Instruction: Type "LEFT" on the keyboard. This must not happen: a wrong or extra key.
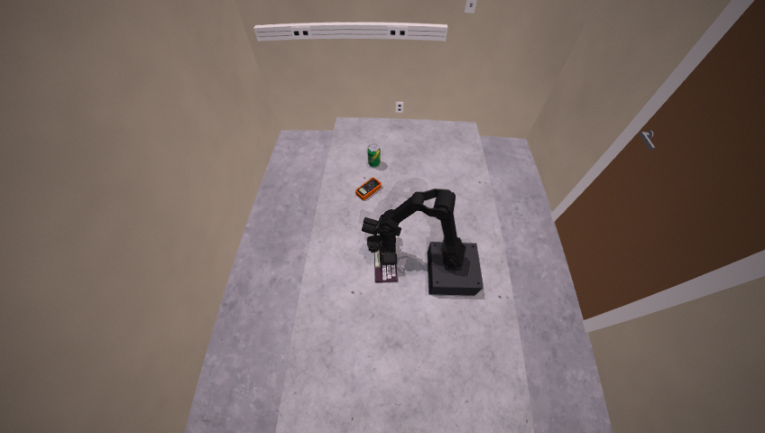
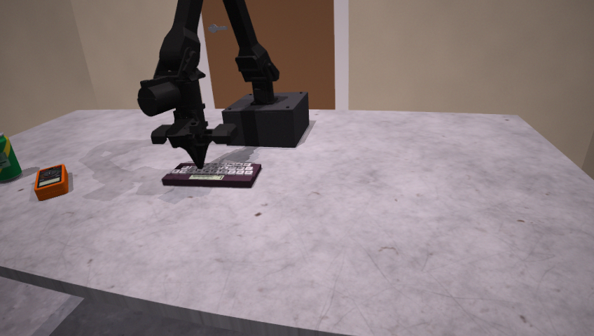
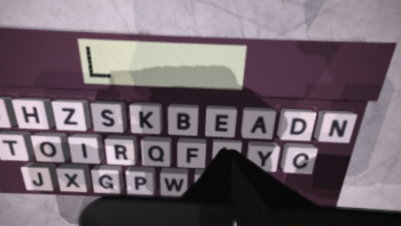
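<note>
A dark purple keyboard (image 2: 211,176) with white letter keys lies flat on the table; it also shows in the overhead view (image 1: 385,268). In the wrist view its pale green display (image 3: 162,64) reads "L". My gripper (image 2: 199,163) is shut and empty, its pointed tip down on the keys right of the keyboard's centre as the letters read. In the wrist view the tip (image 3: 231,157) covers the key between F (image 3: 191,153) and Y (image 3: 264,157) in the middle row. The E key (image 3: 221,121) sits just above the tip.
An orange multimeter (image 2: 50,180) and a green can (image 2: 7,159) stand at the table's left side. The arm's black base (image 2: 266,117) sits behind the keyboard. A brown door (image 2: 266,50) is beyond the table.
</note>
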Robot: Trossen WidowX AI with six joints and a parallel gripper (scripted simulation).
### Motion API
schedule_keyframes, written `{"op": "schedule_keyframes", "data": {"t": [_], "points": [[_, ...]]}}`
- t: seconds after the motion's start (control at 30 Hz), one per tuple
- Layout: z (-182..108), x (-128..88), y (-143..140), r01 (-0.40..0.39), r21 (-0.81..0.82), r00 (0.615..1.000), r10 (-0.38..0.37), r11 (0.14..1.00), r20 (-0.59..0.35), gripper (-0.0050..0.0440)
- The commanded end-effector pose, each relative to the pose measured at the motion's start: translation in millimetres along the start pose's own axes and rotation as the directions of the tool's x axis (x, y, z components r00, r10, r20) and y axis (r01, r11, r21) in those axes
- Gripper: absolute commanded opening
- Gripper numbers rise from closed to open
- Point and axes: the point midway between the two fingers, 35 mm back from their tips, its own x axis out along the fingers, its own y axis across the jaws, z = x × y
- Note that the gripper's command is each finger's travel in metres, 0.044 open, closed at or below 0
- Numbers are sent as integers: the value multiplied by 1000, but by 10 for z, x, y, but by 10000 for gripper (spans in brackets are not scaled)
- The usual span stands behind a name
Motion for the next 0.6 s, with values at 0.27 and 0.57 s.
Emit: {"op": "schedule_keyframes", "data": {"t": [0.27, 0.57], "points": [[51, -41, -17, 4, 0, 1000, -4, 1000, 24, -50], [31, -9, -11, 1, -1, 1000, -1, 1000, 16, -50]]}}
